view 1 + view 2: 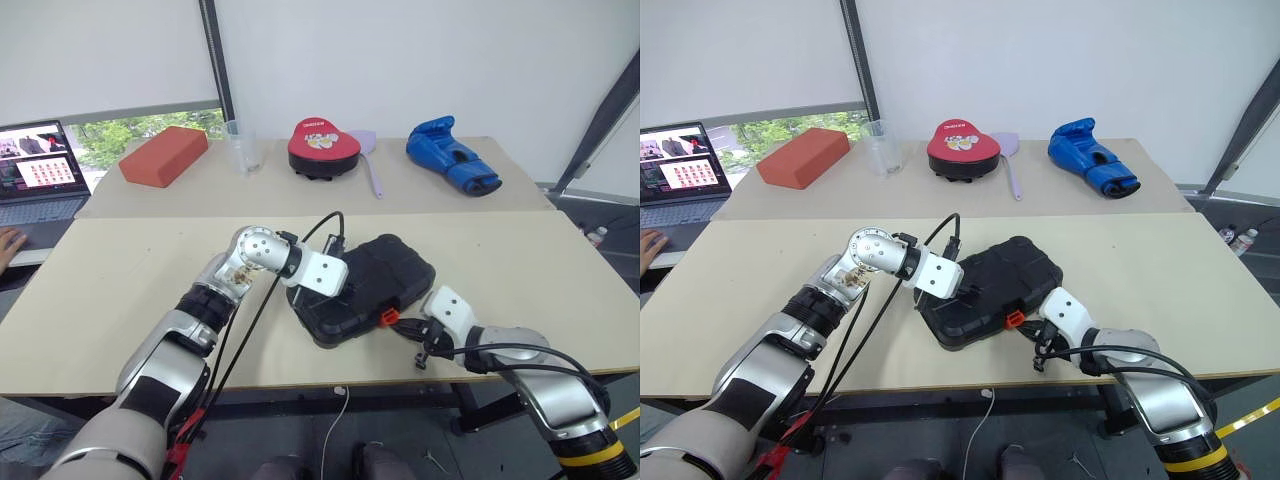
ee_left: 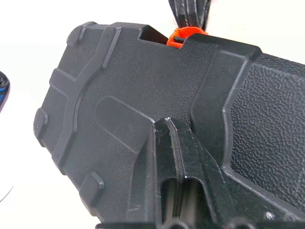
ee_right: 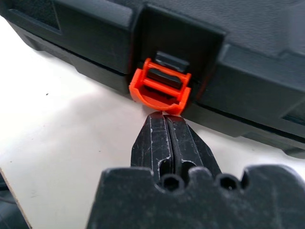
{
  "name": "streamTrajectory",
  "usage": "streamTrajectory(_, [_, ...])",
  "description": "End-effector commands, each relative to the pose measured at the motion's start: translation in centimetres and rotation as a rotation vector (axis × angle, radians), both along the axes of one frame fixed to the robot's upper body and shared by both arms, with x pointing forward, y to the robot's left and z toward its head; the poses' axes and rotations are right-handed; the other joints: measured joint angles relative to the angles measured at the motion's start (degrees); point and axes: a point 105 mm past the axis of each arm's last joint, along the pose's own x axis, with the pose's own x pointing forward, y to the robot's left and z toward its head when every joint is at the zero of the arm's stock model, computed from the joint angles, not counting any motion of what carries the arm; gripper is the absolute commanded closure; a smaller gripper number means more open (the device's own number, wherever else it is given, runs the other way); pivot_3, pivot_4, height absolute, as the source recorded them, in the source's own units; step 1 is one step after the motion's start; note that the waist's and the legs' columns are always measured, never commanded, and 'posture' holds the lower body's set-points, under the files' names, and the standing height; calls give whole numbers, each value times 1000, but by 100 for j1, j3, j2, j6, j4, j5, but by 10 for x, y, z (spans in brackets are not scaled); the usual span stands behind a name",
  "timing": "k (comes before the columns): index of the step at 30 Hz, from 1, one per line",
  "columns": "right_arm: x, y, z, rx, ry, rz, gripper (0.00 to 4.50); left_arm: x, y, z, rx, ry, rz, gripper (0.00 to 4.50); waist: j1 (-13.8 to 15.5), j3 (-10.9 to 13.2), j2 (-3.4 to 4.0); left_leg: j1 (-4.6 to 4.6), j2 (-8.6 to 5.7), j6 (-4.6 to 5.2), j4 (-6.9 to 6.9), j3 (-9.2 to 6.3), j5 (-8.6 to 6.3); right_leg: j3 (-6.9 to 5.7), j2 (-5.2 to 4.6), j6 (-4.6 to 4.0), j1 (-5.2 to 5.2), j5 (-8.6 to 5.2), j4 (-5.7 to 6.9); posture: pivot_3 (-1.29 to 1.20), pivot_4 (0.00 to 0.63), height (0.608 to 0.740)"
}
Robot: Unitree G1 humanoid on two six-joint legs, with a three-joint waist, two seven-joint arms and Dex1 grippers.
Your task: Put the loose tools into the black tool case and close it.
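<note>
The black tool case lay near the front edge of the table with its lid down and no loose tools visible outside it, so I judged the packing done and only the orange latch left to fasten. My left gripper, fingers pressed together and holding nothing, rested its tips on the textured lid. My right gripper, likewise clenched empty, had its tips right at the latch's lower lip.

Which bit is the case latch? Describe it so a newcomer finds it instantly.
On the near table lies the closed black tool case. Its latch sits midway along the edge nearest the robot, right at the right gripper tips. It is the case's one small orange part.
</note>
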Motion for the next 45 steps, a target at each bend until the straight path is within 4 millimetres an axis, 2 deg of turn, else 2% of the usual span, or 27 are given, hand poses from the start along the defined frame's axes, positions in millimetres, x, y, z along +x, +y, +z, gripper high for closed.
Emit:
streamTrajectory(1, [8,5,42,37,-160,10,4500,-8,14,-52,185,121,19,4486,-4,-1,0,0,0,0,0,0,0,0,0,0,0,0,0,0,150,740])
streamTrajectory(4, [-2,1,41,49,-110,4,4500,-7,16,-52,178,128,30,4486,-3,-4,0,0,0,2,0,0,1,0,0,0,0,0,0,0,150,740])
streamTrajectory(7, [-13,-2,41,96,-45,-33,3741,-7,20,-52,178,130,38,4500,4,-17,3,-1,1,2,-1,0,0,1,0,1,-1,-1,0,0,150,740])
streamTrajectory(11, [-24,7,36,211,31,-126,2308,-5,23,-51,171,130,56,4500,2,-72,-23,2,10,3,-16,-1,-1,1,7,2,0,-4,-9,0,150,740])
streamTrajectory(15, [-26,18,22,277,102,-208,929,-2,22,-48,158,131,69,4500,3,-75,-20,1,12,5,-17,-1,-2,3,9,2,0,-4,-12,0,150,740])
streamTrajectory(21, [-19,20,8,276,132,-280,929,-2,23,-47,161,129,69,4500,-32,-81,-24,9,11,5,-18,0,-1,4,11,3,4,-4,-12,0,150,740])
streamTrajectory(25, [-13,17,9,302,123,-316,929,-2,22,-46,162,127,69,4500,-61,-85,-20,13,10,5,-20,0,-1,4,11,23,7,-16,-10,0,150,740])
streamTrajectory(33, [-10,19,13,338,115,-311,929,-1,21,-46,158,126,69,4500,-68,-86,-19,13,9,7,-22,0,-1,5,11,8,6,-7,-10,0,150,740])
streamTrajectory(36, [-11,20,16,339,103,-300,1553,0,20,-46,157,125,70,4500,-68,-86,-19,12,9,7,-22,0,-1,5,11,11,7,-9,-10,0,150,740])
streamTrajectory(37, [-11,20,17,338,103,-298,1859,0,20,-45,156,125,69,4500,-67,-86,-19,13,9,7,-22,0,-1,5,11,11,7,-9,-10,0,150,740])
streamTrajectory(39, [-13,18,17,324,95,-296,2778,0,19,-45,153,125,70,4500,-64,-86,-19,13,9,7,-22,-1,-1,4,11,21,7,-15,-10,0,150,740])
streamTrajectory(40, [-14,17,18,311,86,-293,2883,0,19,-45,152,125,70,4500,-62,-86,-19,12,8,7,-22,-1,-1,4,10,25,7,-18,-10,0,150,740])
streamTrajectory(41, [-16,16,19,289,71,-288,3222,0,19,-45,150,125,71,4500,-57,-86,-19,13,8,7,-22,-1,-1,4,10,31,8,-21,-10,0,150,740])
streamTrajectory(45, [-22,14,22,257,43,-274,3222,0,19,-46,150,127,70,4500,-10,-86,-17,8,6,10,-22,-1,-2,3,8,31,4,-22,-11,0,150,740])
